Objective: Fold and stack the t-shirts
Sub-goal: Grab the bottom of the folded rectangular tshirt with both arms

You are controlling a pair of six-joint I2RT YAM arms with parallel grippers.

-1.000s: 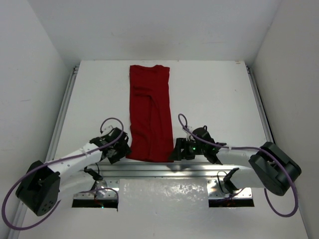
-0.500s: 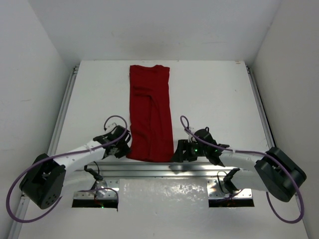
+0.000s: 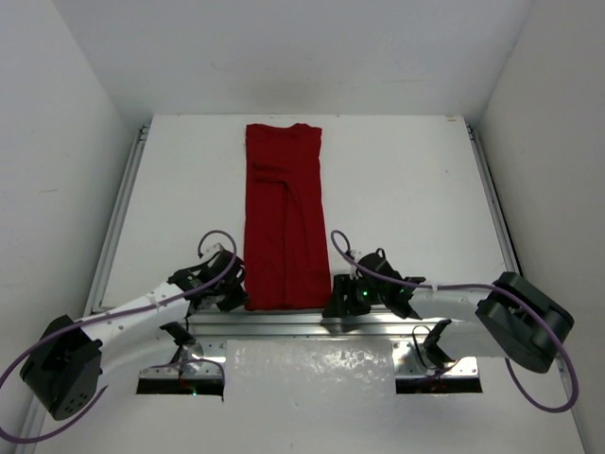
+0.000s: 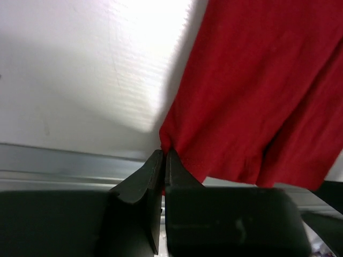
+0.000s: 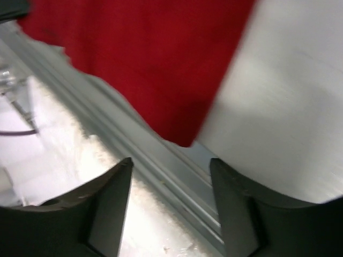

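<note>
Dark red cloth dominates the top view: the t-shirt (image 3: pixel 284 222) lies flat on the white surface (image 3: pixel 406 189) as one long narrow strip running straight away from the metal rail (image 3: pixel 312 326). Its near hem lies just beside that rail and its far end well away from it. The left hand (image 3: pixel 232 295) sits low on the surface just beyond the rail, at the strip's near left corner. The right hand (image 3: pixel 338 298) sits just as close to the rail, at the near right corner. From up here I cannot tell how either hand's fingers stand.

Seen from the left wrist, the left hand (image 4: pixel 164 154) has its two dark fingers pressed together, and the tips meet the very corner of the t-shirt (image 4: pixel 257 91) directly above the rail (image 4: pixel 64 160), nipping the fabric there. The hem runs off along the rail to the right, slightly rumpled.

Seen from the right wrist, the picture is blurred. The right hand (image 5: pixel 170 163) has its fingers clearly apart over the rail (image 5: pixel 161 176), with nothing between them. The corner of the t-shirt (image 5: pixel 150 59) hangs just past the rail, ahead of the gap and apart from both fingers, with bare surface (image 5: pixel 289 107) beside it.
</note>
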